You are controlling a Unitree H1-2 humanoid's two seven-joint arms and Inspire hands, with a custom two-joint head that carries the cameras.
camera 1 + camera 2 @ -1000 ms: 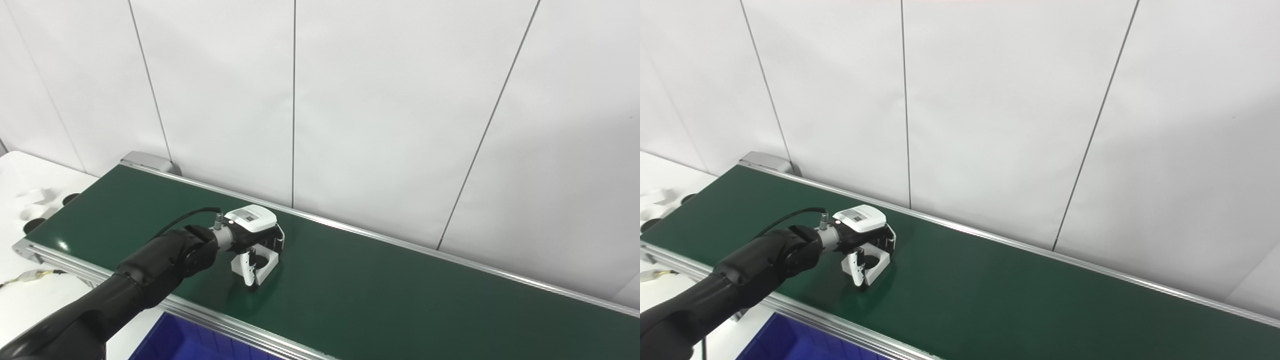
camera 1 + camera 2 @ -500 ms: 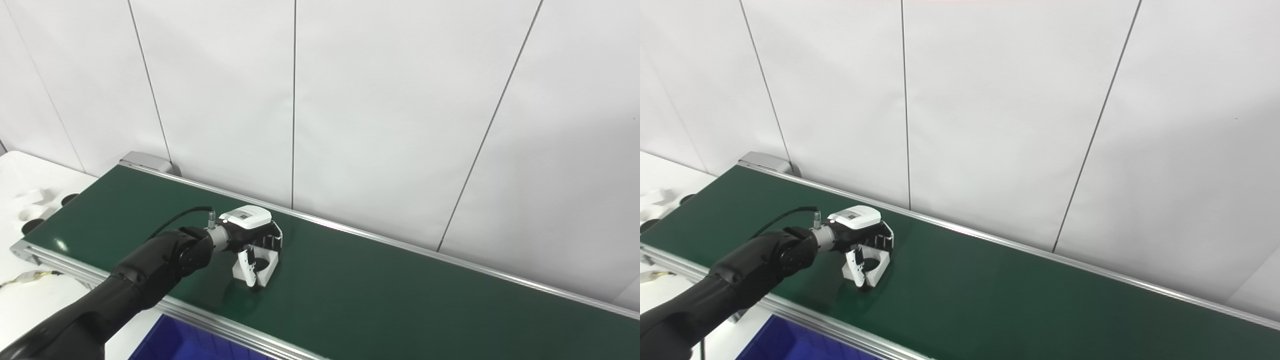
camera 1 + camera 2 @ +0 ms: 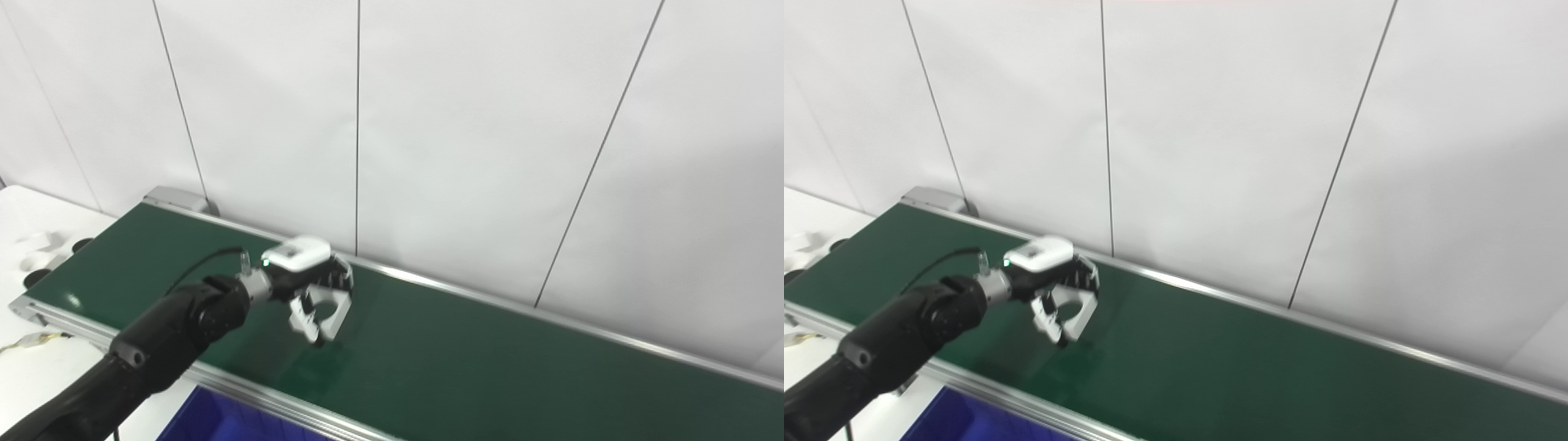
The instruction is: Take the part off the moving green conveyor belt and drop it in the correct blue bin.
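Observation:
My left hand (image 3: 301, 264) reaches from the lower left over the green conveyor belt (image 3: 502, 361). Its fingers are closed on a white part (image 3: 320, 312), a bracket-like piece with a round opening. The hand holds the part tilted and a little above the belt, with its shadow on the belt below. The same hand (image 3: 1046, 264) and part (image 3: 1067, 315) show in the right eye view. A corner of a blue bin (image 3: 211, 419) shows under the belt's near rail. My right hand is not in view.
The belt runs from the far left to the near right between metal rails (image 3: 257, 395). White wall panels stand right behind it. A white table (image 3: 24, 214) at the left holds small white pieces (image 3: 38, 243). A cable (image 3: 37, 338) lies beside the belt frame.
My left hand has closed tighter on the white part and lifted it off the belt, tilting it. The arm has risen slightly.

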